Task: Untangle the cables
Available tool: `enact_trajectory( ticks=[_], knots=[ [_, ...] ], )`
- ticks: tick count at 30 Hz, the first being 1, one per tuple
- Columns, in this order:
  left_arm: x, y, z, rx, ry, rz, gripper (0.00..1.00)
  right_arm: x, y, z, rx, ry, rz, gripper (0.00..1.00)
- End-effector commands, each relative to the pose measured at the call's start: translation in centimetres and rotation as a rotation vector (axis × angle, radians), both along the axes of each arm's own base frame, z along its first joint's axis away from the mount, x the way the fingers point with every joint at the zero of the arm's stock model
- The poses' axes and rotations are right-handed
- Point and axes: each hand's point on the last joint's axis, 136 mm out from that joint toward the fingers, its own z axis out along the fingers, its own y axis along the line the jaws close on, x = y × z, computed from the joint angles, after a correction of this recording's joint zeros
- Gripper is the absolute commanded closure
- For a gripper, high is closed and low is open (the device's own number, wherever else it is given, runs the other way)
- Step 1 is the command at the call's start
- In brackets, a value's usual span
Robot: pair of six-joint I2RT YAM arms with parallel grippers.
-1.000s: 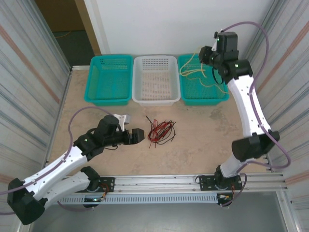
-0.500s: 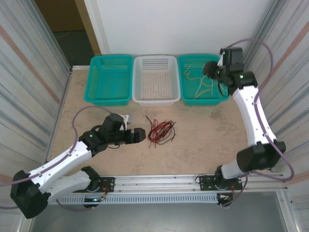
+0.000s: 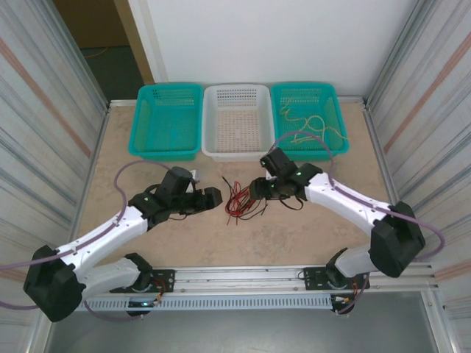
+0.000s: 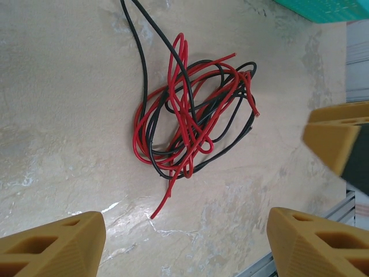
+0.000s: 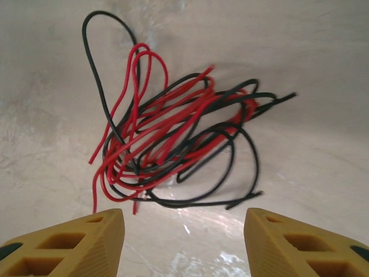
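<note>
Beige tabletop (image 3: 309, 235): bare on both sides of the middle; ribbed metal walls close in left and right.
Far edge: left teal basket (image 3: 168, 154), white basket (image 3: 237, 157) and right teal basket (image 3: 324, 154) stand in a row.
Red and black cables (image 3: 243, 200): one knotted heap flat at mid-table, in front of the white basket.
Pale yellow cable (image 3: 313, 125): loose inside the right teal basket.
Left gripper (image 3: 213, 197): jaws spread, empty; the heap (image 4: 190, 121) lies just ahead of it.
Right gripper (image 3: 257, 190): jaws spread, empty, at the heap's opposite side; the cables (image 5: 173, 150) lie just ahead of its yellow fingers (image 5: 63, 245).
</note>
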Motion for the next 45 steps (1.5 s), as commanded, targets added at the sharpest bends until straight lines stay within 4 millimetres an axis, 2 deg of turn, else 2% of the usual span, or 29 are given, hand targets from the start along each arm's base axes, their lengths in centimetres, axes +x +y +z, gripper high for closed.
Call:
enact_trajectory(
  ticks=[1,4,6,8,11,13,16,18,19,20,21,22,24,27,30,33,35,37,40,43,45],
  knots=[
    [-0.1,0.3,-0.1,-0.009,0.024,0.026,0.27,2.6,1.8,1.1,0.038,-0.022,-0.086,0.35],
    [-0.5,0.6,-0.4,-0.036,0.038,0.059,0.28,3.2,3.5,1.4,0.004,-0.021,-0.043,0.38],
    [-0.5,1.1,-0.6,-0.040,0.022,0.080,0.28,3.6,5.2,2.0,-0.016,-0.060,0.029,0.46],
    [-0.7,2.4,-1.0,-0.020,0.032,0.134,0.30,3.9,6.9,1.7,-0.049,-0.072,0.108,0.52],
    [-1.0,3.7,-0.9,-0.051,0.045,0.193,0.31,4.6,8.0,-0.4,-0.146,-0.037,0.163,0.60],
    [-1.3,4.2,-0.6,-0.075,0.050,0.204,0.31,4.7,8.9,-1.9,-0.167,-0.008,0.193,0.59],
    [-1.5,5.1,-0.2,-0.082,0.037,0.201,0.30,4.9,10.2,-3.9,-0.196,0.022,0.238,0.52],
    [-1.5,5.6,0.1,-0.089,0.047,0.212,0.31,4.9,10.7,-5.1,-0.224,0.050,0.258,0.55],
    [-1.4,5.8,0.3,-0.098,0.045,0.215,0.32,4.9,10.7,-5.5,-0.239,0.055,0.261,0.60],
    [-1.4,5.9,0.6,-0.107,0.039,0.219,0.32,5.0,10.5,-5.8,-0.254,0.062,0.256,0.74],
    [-1.3,6.0,0.9,-0.113,0.031,0.223,0.32,4.9,10.5,-5.7,-0.260,0.061,0.256,0.84],
    [-1.3,6.0,1.1,-0.115,0.023,0.220,0.32,5.0,10.4,-5.3,-0.264,0.049,0.253,0.89],
    [-1.2,6.0,1.4,-0.114,0.006,0.214,0.33,5.0,10.2,-3.6,-0.248,0.005,0.248,1.00],
    [-1.0,5.6,1.9,-0.129,-0.002,0.193,0.33,4.2,9.9,0.2,-0.181,-0.052,0.244,1.00],
    [-0.5,4.5,3.1,-0.187,-0.034,0.162,0.34,2.6,9.4,5.6,-0.080,-0.151,0.256,1.00],
    [0.3,3.2,4.7,-0.240,-0.084,0.112,0.42,0.8,8.8,10.1,0.008,-0.259,0.297,1.00],
    [0.9,2.1,6.6,-0.253,-0.131,0.058,0.45,-0.5,8.5,13.1,0.073,-0.313,0.327,1.00],
    [1.3,1.3,8.5,-0.242,-0.193,0.012,0.42,-1.4,8.4,15.9,0.134,-0.367,0.347,1.00],
    [1.6,-0.6,11.7,-0.233,-0.314,-0.086,0.33,-2.6,8.2,19.4,0.214,-0.427,0.385,1.00],
    [2.1,-1.7,12.8,-0.175,-0.383,-0.145,0.23,-3.0,7.9,21.9,0.261,-0.493,0.405,1.00],
    [2.3,-2.4,13.3,-0.145,-0.411,-0.187,0.21,-3.2,7.7,23.3,0.275,-0.516,0.409,1.00]
  ],
)
